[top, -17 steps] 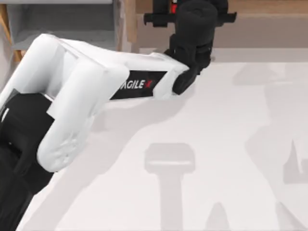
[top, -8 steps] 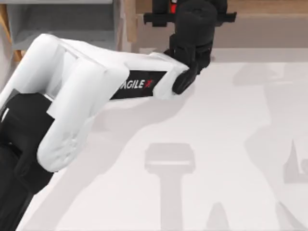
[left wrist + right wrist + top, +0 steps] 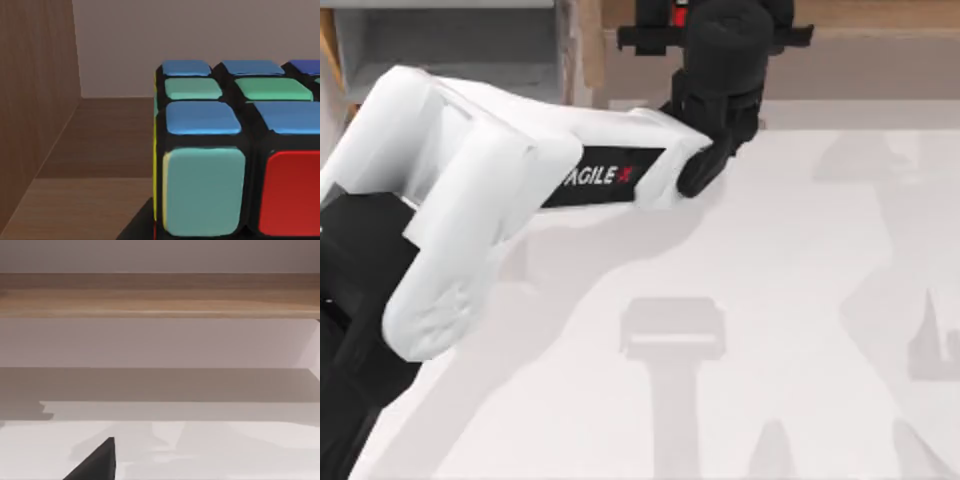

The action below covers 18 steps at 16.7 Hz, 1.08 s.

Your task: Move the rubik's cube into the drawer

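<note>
The rubik's cube (image 3: 235,150) sits close up in the left wrist view, with blue, green, teal and red stickers in a black frame. It hangs just above a wood surface. In the top view only a red spot of the rubik's cube (image 3: 680,15) peeks out beside my left gripper (image 3: 715,30), which is at the far edge and shut on the cube. The drawer (image 3: 585,50), with light wood sides and a grey inside, stands at the far left. The gripper is to the right of the drawer's wood side, not over its inside.
A long light-wood shelf (image 3: 880,15) runs along the far right, and its edge (image 3: 160,295) crosses the right wrist view. One dark fingertip (image 3: 97,462) of my right gripper shows above the white table (image 3: 770,300). A wood panel (image 3: 35,90) stands beside the cube.
My left arm's elbow and upper link have shifted a little to the left. The left gripper with the cube has hardly moved.
</note>
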Motion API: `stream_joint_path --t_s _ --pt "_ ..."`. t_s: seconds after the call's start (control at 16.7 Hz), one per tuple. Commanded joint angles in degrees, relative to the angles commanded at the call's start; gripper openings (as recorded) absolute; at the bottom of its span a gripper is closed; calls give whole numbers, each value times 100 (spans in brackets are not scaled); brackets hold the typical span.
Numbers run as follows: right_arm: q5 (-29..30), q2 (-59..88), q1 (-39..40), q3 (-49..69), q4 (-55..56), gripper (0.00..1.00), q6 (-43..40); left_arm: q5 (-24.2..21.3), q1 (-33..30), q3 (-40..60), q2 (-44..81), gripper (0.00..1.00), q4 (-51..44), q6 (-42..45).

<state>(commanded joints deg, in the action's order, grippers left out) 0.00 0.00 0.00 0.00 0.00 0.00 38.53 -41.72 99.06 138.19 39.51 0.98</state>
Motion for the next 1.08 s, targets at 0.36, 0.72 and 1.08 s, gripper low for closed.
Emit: stream_joint_path --t_s 0.36,0.72,1.08 --pt "0 0 0 0 0 100 0 88 -61 -232 -271 0 -8 -7" --pt "0 0 0 0 0 100 0 -72 -127 25 -320 0 -504 -117" --pt "0 0 0 0 0 100 0 -778 -590 775 -645 0 -2826 -610"
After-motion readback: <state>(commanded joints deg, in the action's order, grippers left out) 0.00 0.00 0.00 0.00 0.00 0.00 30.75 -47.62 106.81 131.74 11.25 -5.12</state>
